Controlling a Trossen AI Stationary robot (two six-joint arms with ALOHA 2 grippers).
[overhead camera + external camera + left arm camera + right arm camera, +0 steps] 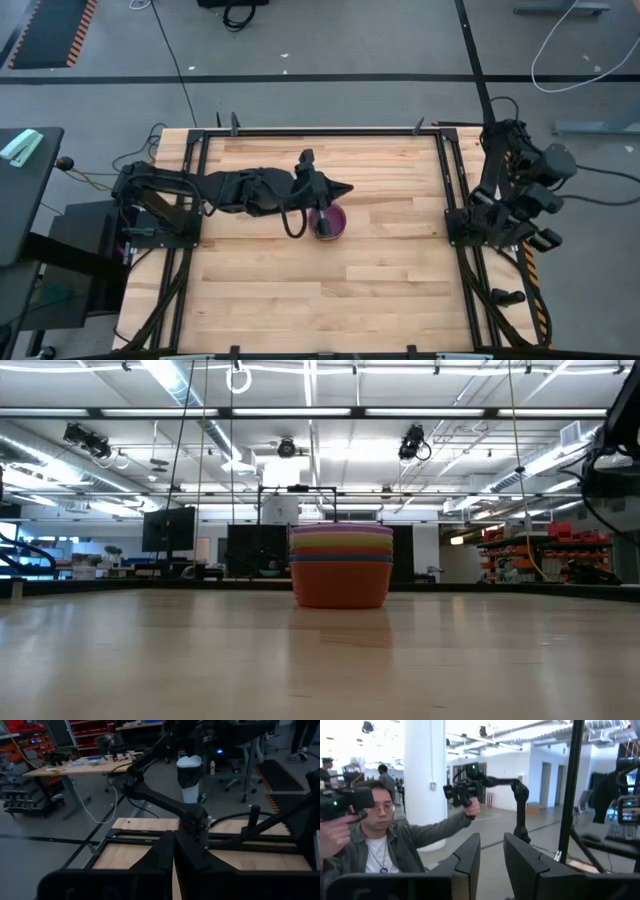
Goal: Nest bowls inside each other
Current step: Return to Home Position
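The bowls stand as one nested stack (340, 565) near the table's middle, the orange bowl (340, 588) at the bottom resting on the wood. Blue, green, yellow and pink rims show above it, and the purple bowl (329, 222) is on top. My left arm reaches across from the table's left. My left gripper (343, 189) is shut, sits just past the stack's far side, and touches nothing. Its shut fingers show in the wrist view (173, 860). My right arm (520, 190) waits folded at the right edge, and my right gripper (492, 860) is open and empty.
A black rail frame (445, 180) runs around the wooden table top (300, 290). Bare wood lies near and to the right of the stack. A person (375, 840) holding hand controllers sits in the room beyond the table.
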